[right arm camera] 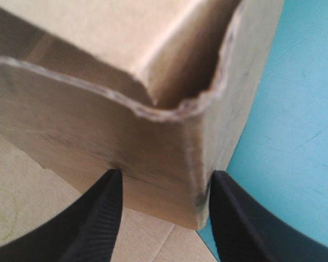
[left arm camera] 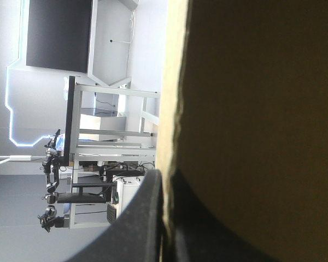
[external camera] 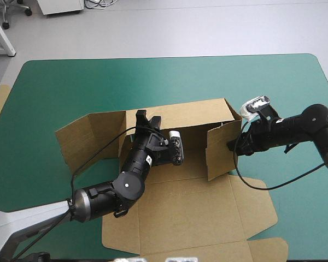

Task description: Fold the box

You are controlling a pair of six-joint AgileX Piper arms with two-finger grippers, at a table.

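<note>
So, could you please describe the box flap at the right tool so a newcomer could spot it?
On the teal-green table lies a brown box, half folded, its lid flat toward the near edge. At its right end one short flap stands upright, the right tool open around its corner. The long back wall, pinched by the left tool, is far wider.
</note>
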